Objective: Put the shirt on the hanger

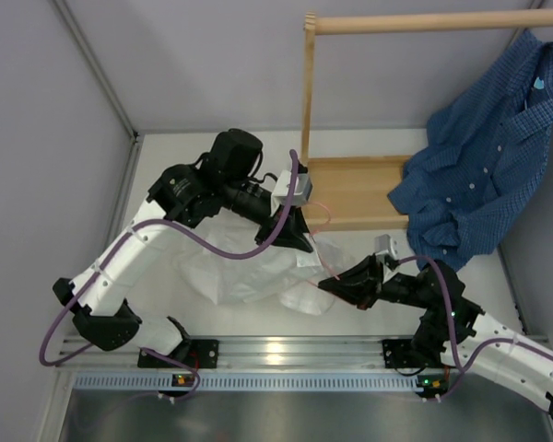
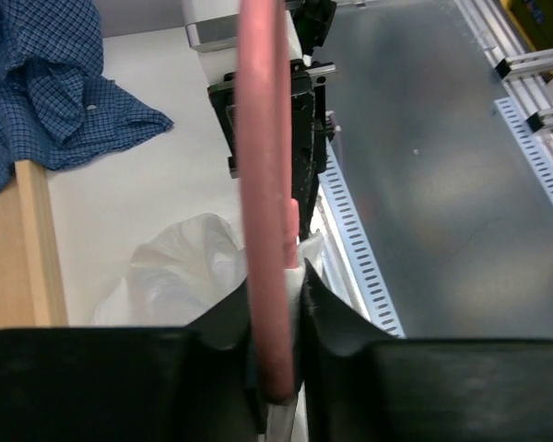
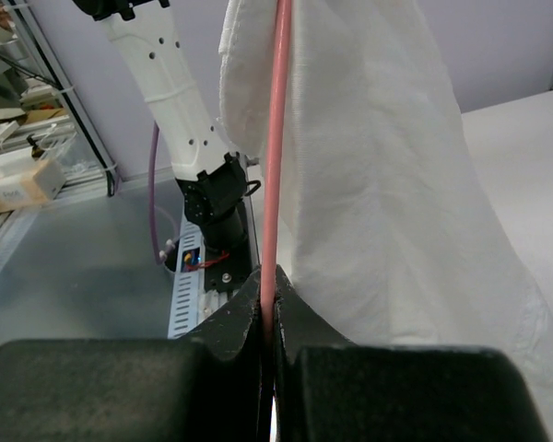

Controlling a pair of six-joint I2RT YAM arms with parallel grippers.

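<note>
The hanger (image 2: 263,166) is pinched from two sides. In the left wrist view its pink wire runs up the middle of the frame and is clamped at the bottom by the pressed-together fingers of the left end effector (image 2: 276,331). In the right wrist view the wire is nipped likewise by the right end effector (image 3: 269,299), and the shirt (image 3: 378,184) is draped just right of it. In the top view the shirt is seen hanging above the tabletop (image 1: 359,143) at centre frame. A blue checked shirt (image 1: 484,157) is draped at the upper right.
</note>
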